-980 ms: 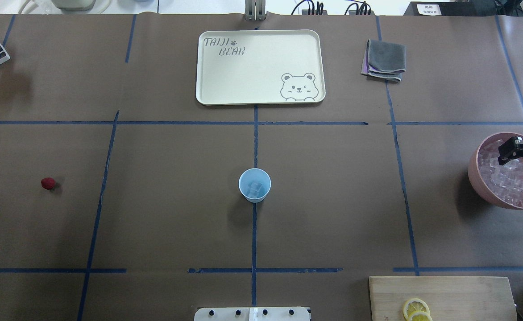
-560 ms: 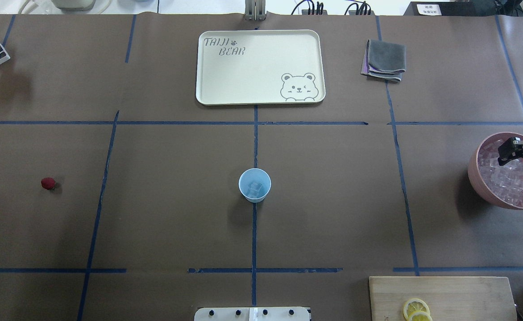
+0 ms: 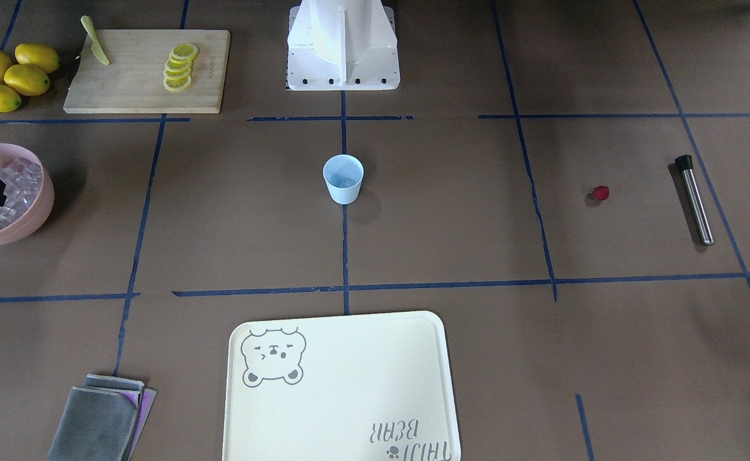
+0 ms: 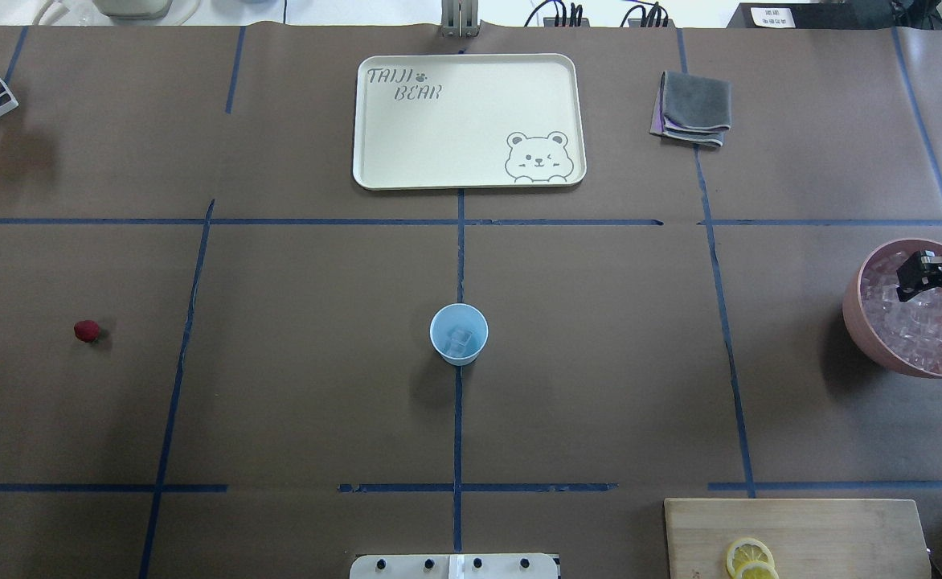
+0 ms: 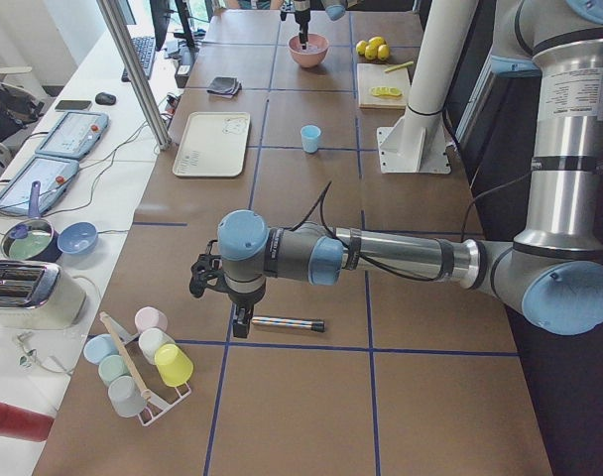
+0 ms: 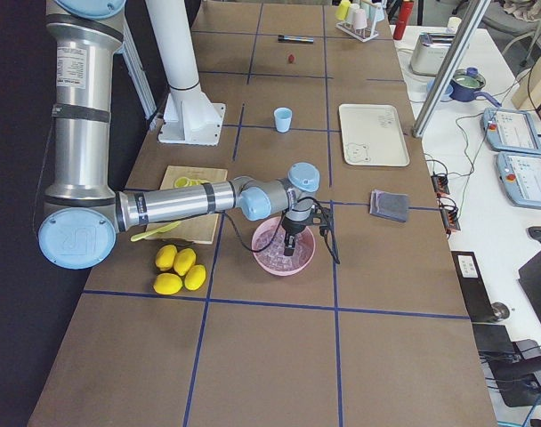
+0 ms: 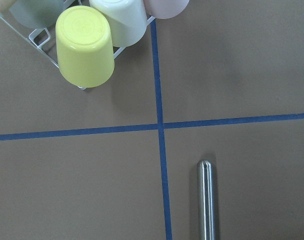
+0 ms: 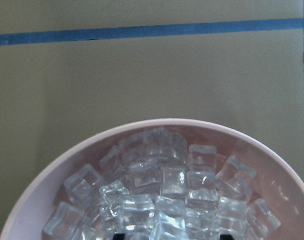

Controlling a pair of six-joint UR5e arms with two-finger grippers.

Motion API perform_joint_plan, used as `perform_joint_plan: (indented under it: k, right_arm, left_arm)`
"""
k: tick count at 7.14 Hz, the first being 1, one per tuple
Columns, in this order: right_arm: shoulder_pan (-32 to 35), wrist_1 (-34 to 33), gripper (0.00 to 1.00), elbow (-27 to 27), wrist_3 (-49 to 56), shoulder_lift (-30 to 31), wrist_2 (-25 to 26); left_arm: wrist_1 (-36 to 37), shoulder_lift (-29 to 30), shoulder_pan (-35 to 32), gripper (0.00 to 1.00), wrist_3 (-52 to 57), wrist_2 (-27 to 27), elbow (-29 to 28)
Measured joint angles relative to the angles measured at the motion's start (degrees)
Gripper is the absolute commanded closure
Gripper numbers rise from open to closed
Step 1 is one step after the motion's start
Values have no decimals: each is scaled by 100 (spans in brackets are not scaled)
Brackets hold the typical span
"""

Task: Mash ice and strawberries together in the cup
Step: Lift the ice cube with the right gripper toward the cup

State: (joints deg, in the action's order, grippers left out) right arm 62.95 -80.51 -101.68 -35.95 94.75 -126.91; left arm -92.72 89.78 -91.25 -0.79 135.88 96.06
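Hardly a shift from the right gripper (image 4: 933,283) since a second ago. It has dipped a touch and stays down in the pink bowl (image 4: 850,310). Its fingertips stand well apart, dipped among the ice (image 8: 172,185), with cubes lying between them.

Moving out across the table, the cup (image 4: 458,334) stands upright at the centre, right on the blue tape line. It has a few clear cubes in the bottom and sits where it was before. Farther over on the robot's left lies the strawberry (image 4: 86,330), alone on the brown paper and well apart from the cup. It has not budged either.

Beyond the berry, a steel rod (image 3: 695,202) lies flat. The left gripper (image 5: 240,325) hangs well above it, beside a rack (image 7: 42,37) of upturned cups. It shows only in the side view, so I cannot tell how its jaws stand.

Tray (image 4: 468,121), cloth (image 4: 692,108) and board (image 4: 833,531) are unchanged.
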Motion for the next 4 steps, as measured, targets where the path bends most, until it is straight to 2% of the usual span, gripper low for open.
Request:
perform_joint_plan:
  k: [3, 4]
  right_arm:
    - [-20, 0, 31, 36, 0, -33, 0]
    - [-24, 0, 34, 51, -2, -57, -2]
  left_arm:
    - [0, 17, -7, 0, 8, 0, 3]
    - [4, 24, -7, 0, 7, 0, 18]
